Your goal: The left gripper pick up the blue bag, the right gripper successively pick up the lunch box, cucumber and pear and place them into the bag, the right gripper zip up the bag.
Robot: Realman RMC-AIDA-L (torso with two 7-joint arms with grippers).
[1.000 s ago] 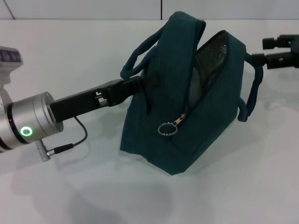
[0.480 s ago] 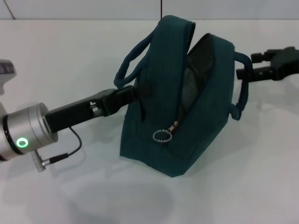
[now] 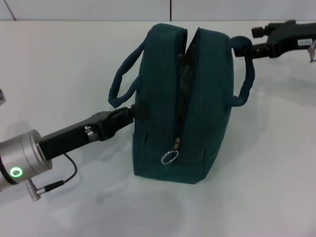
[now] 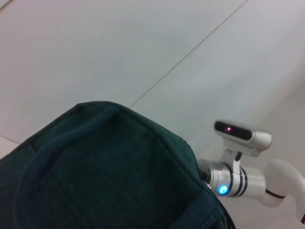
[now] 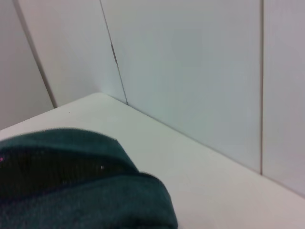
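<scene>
The blue bag (image 3: 163,103) stands upright in the middle of the white table in the head view. Its opening is a narrow slit running from the top down to the ring pull (image 3: 169,157) low on the front. My left gripper (image 3: 137,109) is shut on the bag's left side, below the left handle (image 3: 123,74). From the far right, my right gripper (image 3: 242,48) is open at the top of the right handle (image 3: 247,79). Teal fabric of the bag (image 4: 105,176) fills the lower left of the left wrist view, and the bag (image 5: 71,191) also shows in the right wrist view. The lunch box, cucumber and pear are out of view.
Bare white table (image 3: 256,187) lies around the bag. A thin black cable (image 3: 64,180) hangs from my left wrist just above the table. A pale wall (image 5: 190,71) rises behind the table's far edge.
The bag has swung from leaning to standing upright and its mouth has narrowed to a slit. My right gripper moved left with the handle; my left arm dropped lower.
</scene>
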